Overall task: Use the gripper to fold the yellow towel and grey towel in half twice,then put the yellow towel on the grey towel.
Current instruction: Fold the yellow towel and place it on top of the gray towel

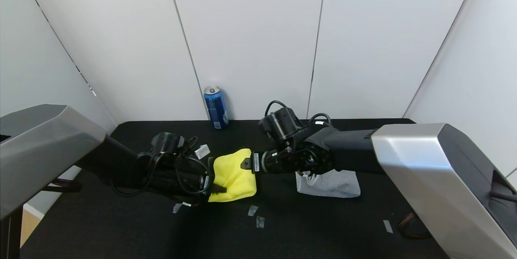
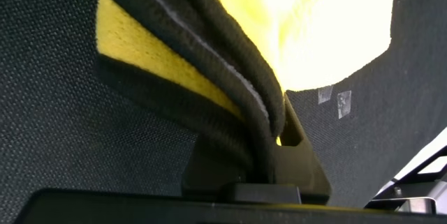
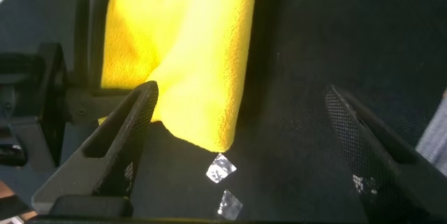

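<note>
While the left gripper (image 1: 216, 188) is pinched on the trimmed edge of the yellow towel (image 1: 234, 175), which lies folded on the black table (image 1: 121, 226) between the two arms, the right gripper (image 1: 247, 165) sits at its far side with fingers spread, one finger (image 3: 119, 137) above the cloth. The grey towel (image 1: 329, 183) lies folded under the right arm, well apart. If the left pinch holds only some layers, lifting could let the fold fall open; dragging could bunch the fluffy cloth.
</note>
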